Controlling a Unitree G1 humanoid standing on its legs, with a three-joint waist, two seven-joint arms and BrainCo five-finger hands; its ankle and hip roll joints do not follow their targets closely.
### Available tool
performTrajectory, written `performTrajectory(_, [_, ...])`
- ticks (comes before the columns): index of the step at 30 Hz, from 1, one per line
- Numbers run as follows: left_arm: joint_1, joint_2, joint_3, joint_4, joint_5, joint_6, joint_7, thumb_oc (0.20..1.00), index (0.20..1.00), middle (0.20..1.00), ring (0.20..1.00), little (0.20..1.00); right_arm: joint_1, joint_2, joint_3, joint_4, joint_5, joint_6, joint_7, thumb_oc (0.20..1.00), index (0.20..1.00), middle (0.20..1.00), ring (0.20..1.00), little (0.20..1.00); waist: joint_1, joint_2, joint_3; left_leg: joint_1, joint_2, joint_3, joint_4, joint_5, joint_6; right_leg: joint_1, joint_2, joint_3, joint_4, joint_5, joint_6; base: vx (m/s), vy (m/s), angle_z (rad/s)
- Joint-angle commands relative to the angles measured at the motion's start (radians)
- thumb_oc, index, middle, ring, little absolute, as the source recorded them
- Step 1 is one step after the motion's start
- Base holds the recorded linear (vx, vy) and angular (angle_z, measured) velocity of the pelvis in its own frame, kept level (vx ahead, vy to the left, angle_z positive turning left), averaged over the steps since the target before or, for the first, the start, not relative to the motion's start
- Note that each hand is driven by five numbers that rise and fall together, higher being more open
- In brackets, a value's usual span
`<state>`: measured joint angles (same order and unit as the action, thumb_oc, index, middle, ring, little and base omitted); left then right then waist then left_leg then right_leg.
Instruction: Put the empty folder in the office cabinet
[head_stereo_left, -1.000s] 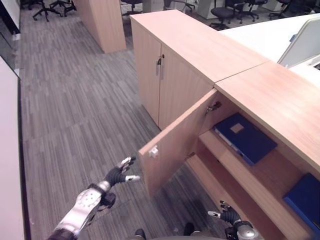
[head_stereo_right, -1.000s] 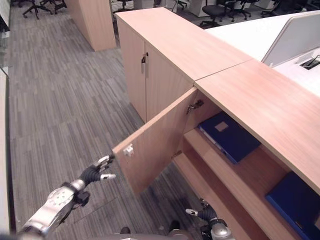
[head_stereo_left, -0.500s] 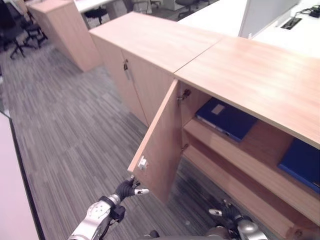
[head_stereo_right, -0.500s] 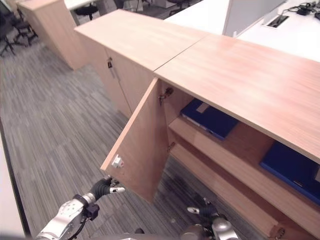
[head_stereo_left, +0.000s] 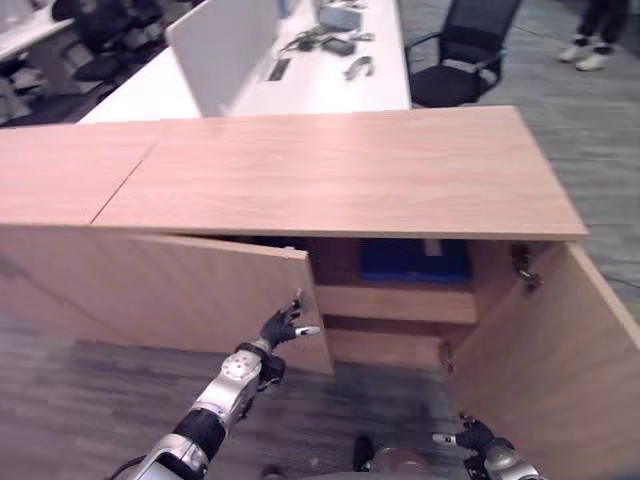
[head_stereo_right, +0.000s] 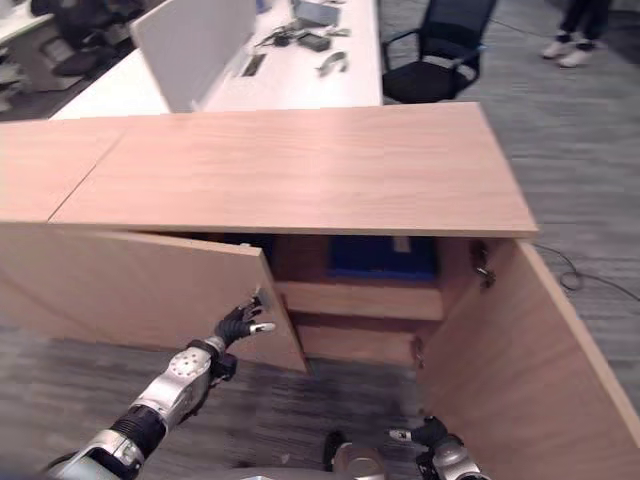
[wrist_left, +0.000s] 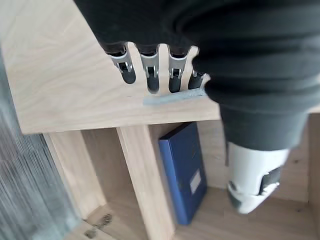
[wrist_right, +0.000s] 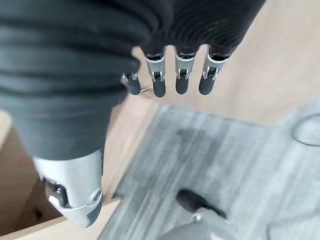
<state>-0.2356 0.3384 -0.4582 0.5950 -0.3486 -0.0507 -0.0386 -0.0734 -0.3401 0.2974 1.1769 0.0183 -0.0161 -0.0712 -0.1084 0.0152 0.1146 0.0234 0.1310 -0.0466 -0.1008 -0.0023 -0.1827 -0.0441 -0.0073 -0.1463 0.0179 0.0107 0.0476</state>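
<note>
While the left hand is reaching with relaxed fingers to the edge of the cabinet's left door, the blue folder is lying on a shelf inside, seemingly flat, beyond that hand. The right hand is hanging low, released, near the right door.
</note>
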Motion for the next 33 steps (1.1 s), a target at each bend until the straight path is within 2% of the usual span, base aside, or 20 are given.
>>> performTrajectory(1, [-0.122,-0.122,-0.116,-0.177,-0.024,-0.133,-0.095,1.000,1.000,1.000,1.000,1.000,-0.060,-0.031,0.024,-0.002,-0.037,-0.021,0.009,1.000,1.000,1.000,1.000,1.000,0.016,0.042,0.027,-0.006,-0.008,-0.023,0.084,0.023,0.041,0.085,-0.128,0.130,-0.063,-0.020,0.133,0.11,0.172,-1.93])
performTrajectory(2, [-0.141,-0.133,-0.120,-0.160,-0.013,-0.134,-0.092,1.000,1.000,1.000,1.000,1.000,-0.039,-0.015,0.032,-0.004,-0.058,-0.016,0.016,1.000,1.000,1.000,1.000,1.000,0.003,0.050,0.016,0.046,-0.001,0.032,0.040,0.022,0.043,0.092,-0.132,0.144,-0.069,-0.015,0.141,0.10,0.159,-1.54])
performTrajectory(3, [-0.141,-0.134,-0.120,-0.159,-0.013,-0.134,-0.092,1.000,1.000,1.000,1.000,1.000,-0.039,-0.015,0.032,-0.004,-0.058,-0.016,0.016,1.000,1.000,1.000,1.000,1.000,0.006,0.051,0.018,0.052,-0.001,0.035,0.036,0.023,0.043,0.094,-0.132,0.147,-0.069,-0.015,0.141,0.10,0.164,-1.28])
performTrajectory(4, [-0.146,-0.126,-0.111,-0.152,-0.008,-0.142,-0.085,1.000,1.000,1.000,1.000,1.000,-0.034,-0.002,0.037,-0.002,-0.070,-0.015,0.020,1.000,1.000,1.000,1.000,1.000,-0.007,0.046,0.005,0.079,-0.007,0.065,0.026,0.009,0.052,0.095,-0.143,0.152,-0.068,-0.006,0.152,0.06,0.137,-0.66])
performTrajectory(7, [-0.109,-0.070,-0.052,-0.155,-0.014,-0.146,-0.073,1.000,1.000,1.000,1.000,1.000,-0.015,0.044,0.014,-0.009,-0.053,-0.012,0.024,1.000,1.000,1.000,1.000,1.000,-0.001,0.016,-0.008,0.113,-0.036,0.127,0.014,-0.011,0.084,0.077,-0.173,0.157,-0.031,0.008,0.174,0.03,0.167,-0.68])
performTrajectory(8, [-0.068,-0.049,-0.011,-0.150,-0.022,-0.144,-0.070,1.000,1.000,1.000,1.000,1.000,0.000,0.057,0.005,-0.004,-0.056,-0.010,0.029,1.000,1.000,1.000,1.000,1.000,0.009,0.006,-0.011,0.117,-0.046,0.134,0.014,-0.018,0.094,0.072,-0.184,0.143,-0.015,0.013,0.181,0.00,0.081,-0.70])
performTrajectory(9, [-0.066,-0.049,-0.010,-0.151,-0.022,-0.143,-0.070,1.000,1.000,1.000,1.000,1.000,0.001,0.058,0.005,-0.004,-0.056,-0.010,0.029,1.000,1.000,1.000,1.000,1.000,0.009,0.005,-0.012,0.117,-0.047,0.134,0.014,-0.018,0.095,0.072,-0.185,0.143,-0.014,0.012,0.182,0.01,0.151,-0.10])
performTrajectory(10, [0.061,-0.014,0.078,-0.146,-0.038,-0.130,-0.087,1.000,1.000,1.000,1.000,1.000,0.032,0.071,-0.037,0.010,-0.048,-0.004,0.039,1.000,1.000,1.000,1.000,1.000,0.035,-0.014,-0.018,0.125,-0.067,0.137,0.014,-0.030,0.112,0.077,-0.213,0.105,0.003,0.018,0.194,0.01,0.106,0.10])
performTrajectory(15, [0.162,-0.001,0.138,-0.138,-0.042,-0.116,-0.103,1.000,1.000,1.000,1.000,1.000,0.044,0.078,-0.074,0.022,-0.028,-0.001,0.039,1.000,1.000,1.000,1.000,1.000,0.060,-0.026,-0.022,0.131,-0.084,0.137,0.014,-0.041,0.125,0.083,-0.234,0.078,0.008,0.031,0.205,0.01,0.067,0.04])
performTrajectory(20, [0.241,0.011,0.169,-0.130,-0.022,-0.100,-0.123,1.000,1.000,1.000,1.000,1.000,0.042,0.079,-0.105,0.029,0.004,-0.003,0.043,1.000,1.000,1.000,1.000,1.000,0.081,-0.036,-0.019,0.135,-0.098,0.131,0.016,-0.051,0.141,0.082,-0.249,0.056,0.024,0.042,0.213,0.00,0.064,0.00])
performTrajectory(27, [0.275,0.021,0.155,-0.058,0.034,-0.080,-0.122,1.000,1.000,1.000,1.000,1.000,-0.002,0.076,-0.103,0.025,0.026,0.001,0.039,1.000,1.000,1.000,1.000,1.000,0.108,-0.034,0.009,0.133,-0.098,0.168,0.014,-0.050,0.149,0.022,-0.274,-0.017,0.085,0.112,0.214,-0.07,0.013,-0.07])
performTrajectory(28, [0.287,0.023,0.151,-0.047,0.039,-0.069,-0.124,1.000,1.000,1.000,1.000,1.000,-0.016,0.075,-0.097,0.028,0.024,0.002,0.036,1.000,1.000,1.000,1.000,1.000,0.137,-0.014,0.021,0.121,-0.087,0.200,0.019,-0.044,0.154,0.013,-0.317,-0.163,0.133,0.102,0.205,-0.19,0.054,-0.46])
performTrajectory(29, [0.287,0.024,0.150,-0.035,0.043,-0.064,-0.127,1.000,1.000,1.000,1.000,1.000,-0.021,0.076,-0.094,0.031,0.022,0.001,0.035,1.000,1.000,1.000,1.000,1.000,0.143,-0.006,0.022,0.109,-0.082,0.218,0.025,-0.037,0.156,0.019,-0.340,-0.248,0.173,0.083,0.195,-0.26,0.069,-0.73])
performTrajectory(30, [0.288,0.024,0.149,-0.015,0.054,-0.058,-0.132,1.000,1.000,1.000,1.000,1.000,-0.025,0.079,-0.092,0.036,0.019,0.000,0.037,1.000,1.000,1.000,1.000,1.000,0.151,0.002,0.020,0.096,-0.076,0.245,0.033,-0.027,0.163,0.031,-0.349,-0.301,0.218,0.067,0.183,-0.14,0.038,-0.81])
performTrajectory(33, [0.292,0.033,0.155,0.001,0.078,-0.058,-0.127,1.000,1.000,1.000,1.000,1.000,-0.028,0.080,-0.090,0.046,0.014,-0.001,0.037,1.000,1.000,1.000,1.000,1.000,0.162,0.002,0.010,0.077,-0.071,0.283,0.050,-0.016,0.167,0.065,-0.354,-0.333,0.273,0.032,0.176,-0.10,-0.049,-0.59])
